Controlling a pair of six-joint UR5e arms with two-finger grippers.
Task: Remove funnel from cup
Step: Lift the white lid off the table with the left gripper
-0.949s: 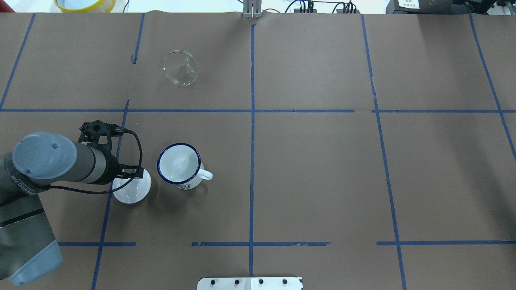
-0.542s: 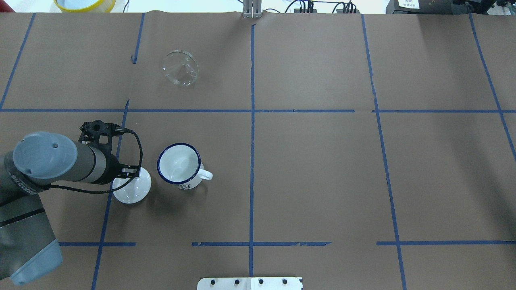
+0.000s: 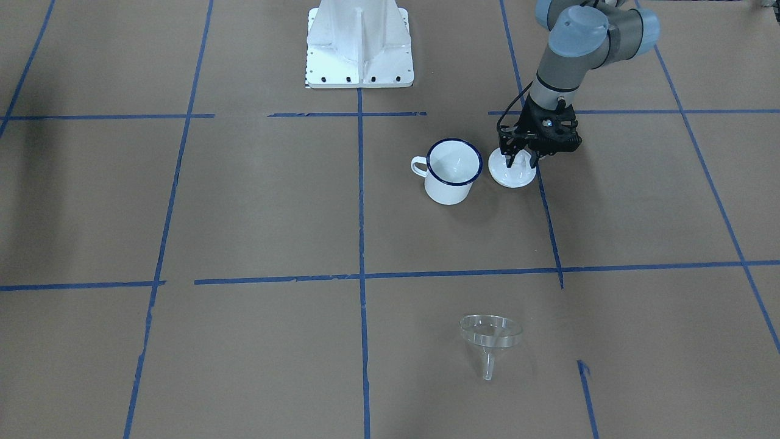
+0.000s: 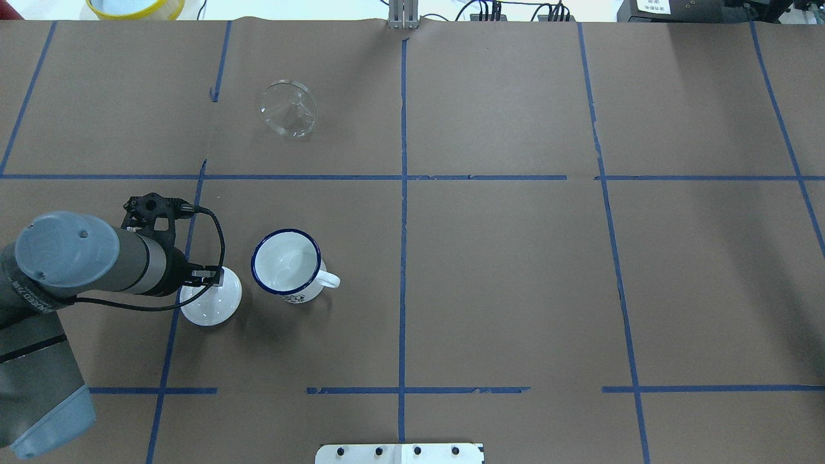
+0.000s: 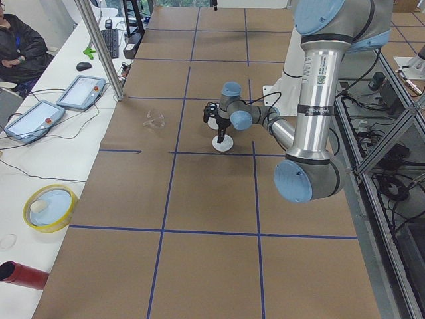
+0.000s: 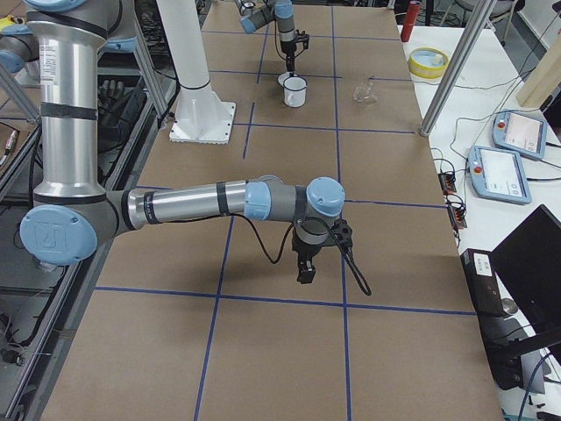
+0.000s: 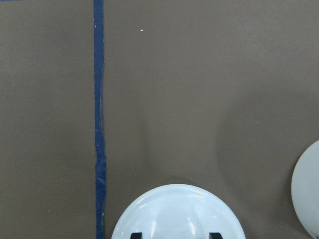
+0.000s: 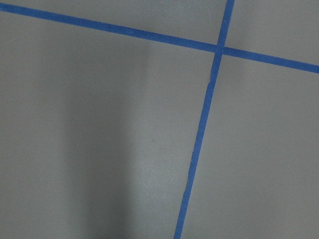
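Observation:
The clear funnel lies on its side on the brown paper at the far side of the table, well apart from the cup; it also shows in the front view. The white mug with a blue rim stands upright and empty. My left gripper hangs over a white round lid next to the mug. Its fingers stand apart on either side of the lid's knob, and the wrist view shows both tips over the lid. My right gripper hovers over bare paper far from these things; I cannot tell its state.
The robot's white base plate stands at the near middle edge. A yellow bowl sits past the table's far left corner. Blue tape lines cross the brown paper.
My left arm has stayed in place over the lid. The lid, the mug and the funnel have not moved.

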